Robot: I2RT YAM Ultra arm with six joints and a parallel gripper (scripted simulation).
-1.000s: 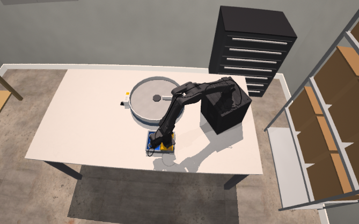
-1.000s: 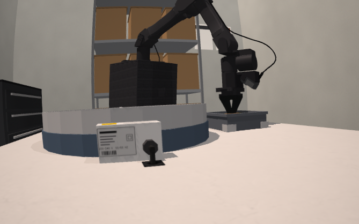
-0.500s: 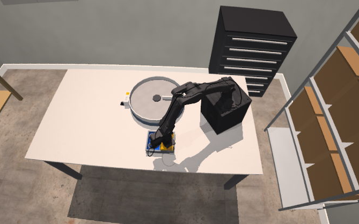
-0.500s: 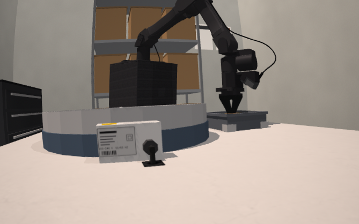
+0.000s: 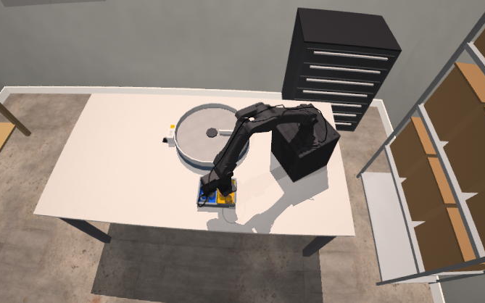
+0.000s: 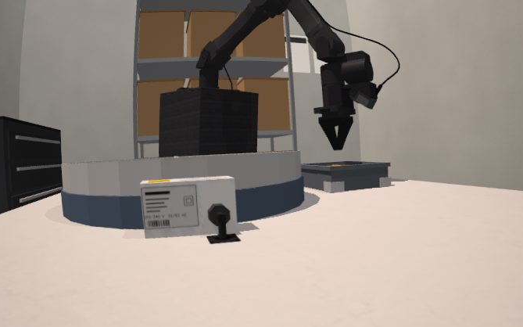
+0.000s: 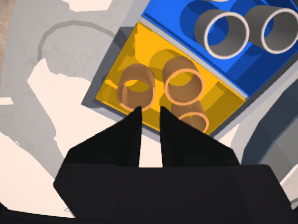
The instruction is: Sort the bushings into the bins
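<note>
My gripper (image 6: 337,149) (image 7: 150,113) points down above the yellow bin (image 7: 145,42), its fingertips a narrow gap apart with nothing between them. Three bronze bushings are in that bin: one at the left (image 7: 140,95), one at the upper right (image 7: 184,94) and one at the lower right (image 7: 187,110), partly behind another. In the blue bin (image 7: 165,10) beside it are two steel bushings (image 7: 204,27) (image 7: 256,22) and the edge of another at the top of the wrist view. The turntable (image 5: 193,150) shows no bushing on its visible part; the arm hides its right side.
The bins share a dark tray (image 6: 356,178) in front of the turntable. A white control box (image 6: 214,186) stands at the turntable's left side. The arm's black pedestal (image 5: 296,162) stands at the right of the table. A dark drawer cabinet (image 5: 338,30) is behind the table.
</note>
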